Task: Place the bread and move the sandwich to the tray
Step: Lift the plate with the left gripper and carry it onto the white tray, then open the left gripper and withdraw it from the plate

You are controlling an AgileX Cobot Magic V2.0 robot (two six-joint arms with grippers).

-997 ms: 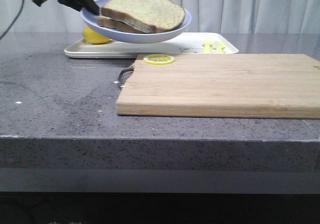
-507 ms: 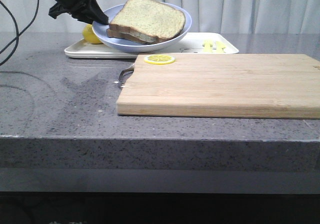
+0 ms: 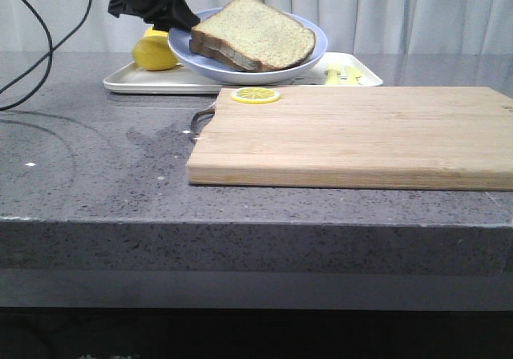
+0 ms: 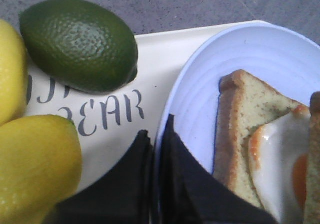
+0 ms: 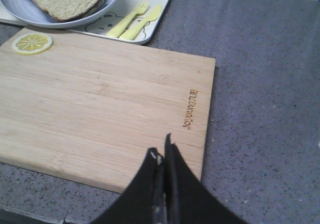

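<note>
My left gripper is shut on the rim of the round pale blue plate and holds it over the white tray; I cannot tell whether the plate touches the tray. The sandwich lies on the plate, with the plain bread slice on top. In the left wrist view my gripper pinches the plate's rim, and the fried egg shows between the slices of the sandwich. My right gripper is shut and empty above the near right part of the wooden cutting board.
A dark green lime and two lemons lie on the tray's left part. A yellow fork and knife lie on its right part. A lemon slice sits on the board's far left corner.
My left gripper has carried the plate with the sandwich to the right and down over the tray, and the plate is still tilted.
</note>
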